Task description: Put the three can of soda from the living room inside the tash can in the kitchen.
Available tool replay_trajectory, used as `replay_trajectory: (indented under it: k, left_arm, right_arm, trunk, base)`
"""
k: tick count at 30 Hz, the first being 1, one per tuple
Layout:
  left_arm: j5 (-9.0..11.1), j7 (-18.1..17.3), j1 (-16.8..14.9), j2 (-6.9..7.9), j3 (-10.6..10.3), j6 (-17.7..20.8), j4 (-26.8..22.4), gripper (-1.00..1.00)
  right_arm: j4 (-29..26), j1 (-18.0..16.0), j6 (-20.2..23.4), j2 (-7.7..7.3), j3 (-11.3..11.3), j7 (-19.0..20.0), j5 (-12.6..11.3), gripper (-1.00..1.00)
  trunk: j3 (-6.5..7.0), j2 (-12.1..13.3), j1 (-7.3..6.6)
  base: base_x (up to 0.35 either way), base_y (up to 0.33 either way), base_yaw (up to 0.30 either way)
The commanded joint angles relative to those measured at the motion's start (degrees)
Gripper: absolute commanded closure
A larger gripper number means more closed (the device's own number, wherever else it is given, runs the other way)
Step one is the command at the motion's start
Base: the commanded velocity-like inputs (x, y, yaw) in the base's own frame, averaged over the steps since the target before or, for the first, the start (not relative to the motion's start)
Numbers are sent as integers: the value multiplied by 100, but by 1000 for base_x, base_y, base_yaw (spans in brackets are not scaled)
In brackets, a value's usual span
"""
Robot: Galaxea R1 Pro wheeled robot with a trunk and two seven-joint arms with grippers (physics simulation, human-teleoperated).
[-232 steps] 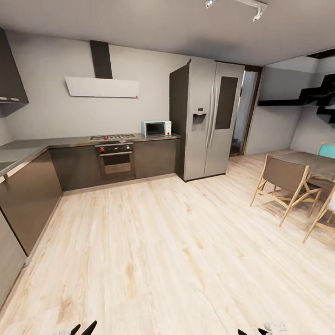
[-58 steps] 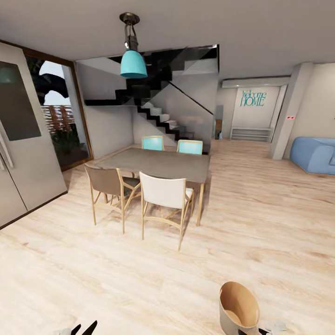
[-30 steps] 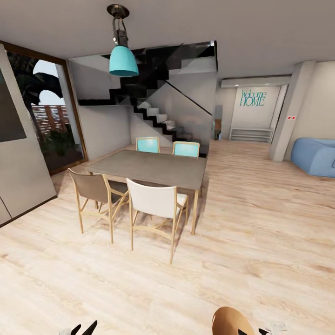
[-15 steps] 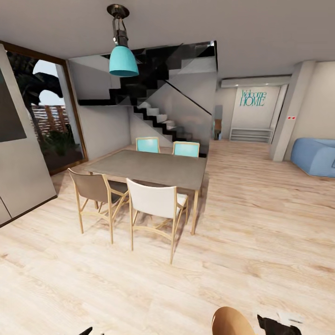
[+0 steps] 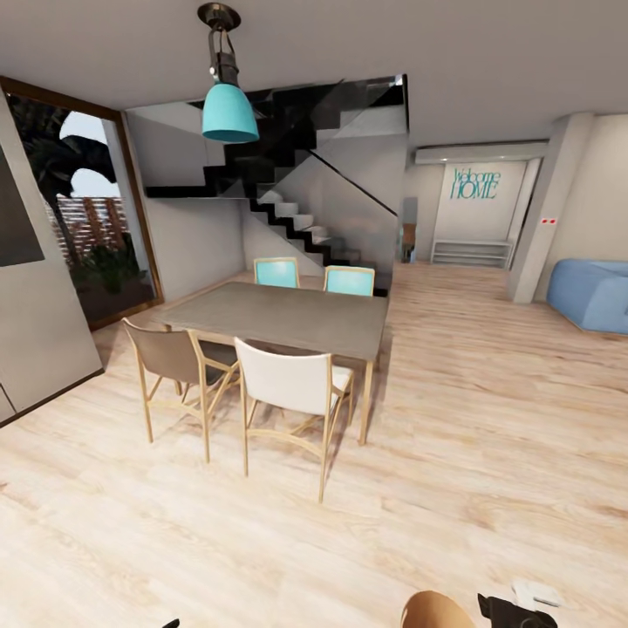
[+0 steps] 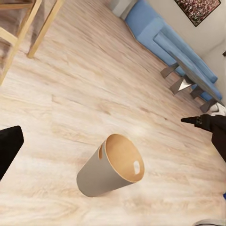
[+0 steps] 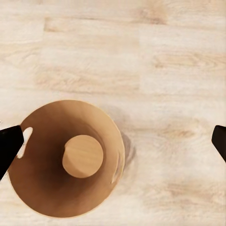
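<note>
Item: tash can (image 7: 66,160), empty, upright on wood floor (image 5: 488,419) beneath right gripper (image 7: 113,141) (jaws spread wide), left gripper (image 6: 9,148) state indeterminate, possibly open; risk: descending fingers could clip the rim and topple it

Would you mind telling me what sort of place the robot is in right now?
Probably an open-plan home, in the dining area: a grey rectangular dining table with wooden-framed chairs under a turquoise pendant lamp, a black staircase behind, and a blue sofa further off.
</note>
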Motion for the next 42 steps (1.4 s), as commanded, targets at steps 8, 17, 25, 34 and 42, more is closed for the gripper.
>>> replay_trajectory:
  k: [8, 17, 25, 34, 42]
  left_arm:
    - [-1, 0, 0, 0, 8, 0, 6, -100]
    - [-1, -1, 0, 0, 4, 0, 7, -100]
    - [-1, 4, 0, 0, 5, 0, 7, -100]
    - [-1, 7, 0, 0, 5, 0, 7, -100]
    - [-1, 7, 0, 0, 2, 0, 7, -100]
  right_arm:
    - [3, -2, 0, 1, 0, 0, 2, -100]
    - [3, -2, 0, 0, 0, 0, 2, -100]
    - [3, -2, 0, -1, 0, 0, 2, -100]
    - [3, -2, 0, -2, 0, 0, 2, -100]
    - [3, -2, 0, -2, 0, 0, 2, -100]
  trunk:
    - [0, 0, 0]
    - [0, 0, 0]
    - [0, 0, 0]
    - [0, 0, 0]
    - [0, 0, 0]
  base:
    - [113, 0, 0]
    - [35, 0, 0]
    - [4, -3, 0]
    - [0, -111, 0]
    - [-8, -57, 0]
